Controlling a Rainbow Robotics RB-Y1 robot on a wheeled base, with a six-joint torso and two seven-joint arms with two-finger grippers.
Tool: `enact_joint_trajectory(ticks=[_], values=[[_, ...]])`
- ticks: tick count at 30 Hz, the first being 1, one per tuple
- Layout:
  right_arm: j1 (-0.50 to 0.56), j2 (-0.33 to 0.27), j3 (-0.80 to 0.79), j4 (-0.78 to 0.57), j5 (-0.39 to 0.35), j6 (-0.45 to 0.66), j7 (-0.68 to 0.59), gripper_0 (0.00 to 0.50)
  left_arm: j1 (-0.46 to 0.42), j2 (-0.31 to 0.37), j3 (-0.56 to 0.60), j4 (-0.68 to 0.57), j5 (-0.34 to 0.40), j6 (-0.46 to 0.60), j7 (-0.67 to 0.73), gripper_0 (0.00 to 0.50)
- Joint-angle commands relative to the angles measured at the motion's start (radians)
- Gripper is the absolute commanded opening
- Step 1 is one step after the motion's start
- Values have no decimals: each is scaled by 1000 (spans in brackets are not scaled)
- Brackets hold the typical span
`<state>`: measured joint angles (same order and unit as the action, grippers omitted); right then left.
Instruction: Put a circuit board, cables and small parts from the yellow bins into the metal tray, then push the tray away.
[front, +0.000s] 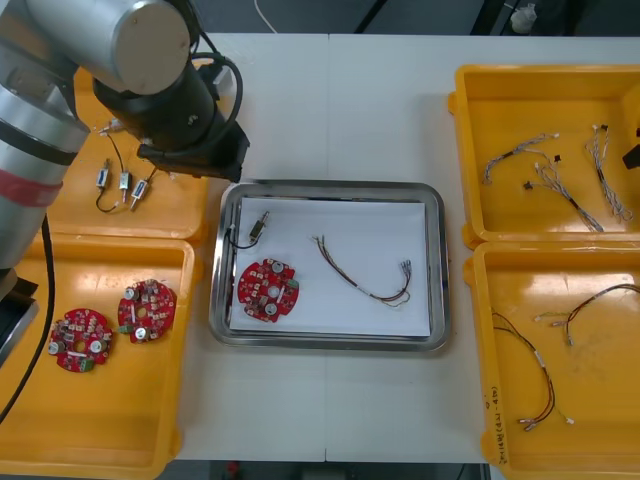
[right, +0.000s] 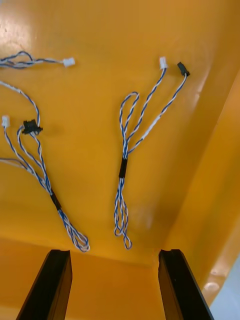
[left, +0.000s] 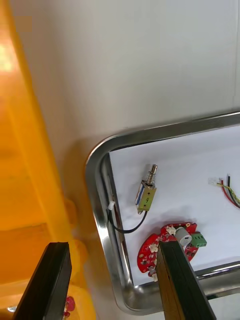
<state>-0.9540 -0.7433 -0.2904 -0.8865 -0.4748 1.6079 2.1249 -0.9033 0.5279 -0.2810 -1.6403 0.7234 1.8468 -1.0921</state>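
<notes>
My left gripper (left: 114, 287) stands open above the table, its fingers straddling the far left corner of the metal tray (left: 97, 165); the left arm's wrist (front: 185, 115) hangs over that corner. On the tray's (front: 436, 262) white inside lie a red circuit board (front: 267, 290), a small metal part (front: 259, 224) with a black wire and a red and yellow cable (front: 365, 272). Over the far right yellow bin (right: 100, 30), my right gripper (right: 116, 287) is open, empty and apart from the twisted blue and white cable (right: 131, 150) lying beyond its fingers.
The near left bin (front: 150, 440) holds two more circuit boards (front: 83, 340). Small metal parts (front: 124, 185) lie in the far left bin. Several blue and white cables (front: 560, 180) fill the far right bin, and black and red-yellow cables (front: 540, 360) the near right one.
</notes>
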Motion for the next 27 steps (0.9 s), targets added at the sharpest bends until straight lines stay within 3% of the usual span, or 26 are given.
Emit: enact_joint_trajectory(ticks=[1, 16, 27], values=[[-108, -47, 45, 86, -5, -68, 55, 500, -51, 40, 88, -38, 10, 38, 32, 500], [-151, -24, 89, 305, 7, -282, 92, 500, -51, 115, 284, 85, -48, 73, -204, 500], [-151, 2, 89, 397, 7, -362, 86, 500, -51, 152, 375, 198, -88, 73, -407, 500]])
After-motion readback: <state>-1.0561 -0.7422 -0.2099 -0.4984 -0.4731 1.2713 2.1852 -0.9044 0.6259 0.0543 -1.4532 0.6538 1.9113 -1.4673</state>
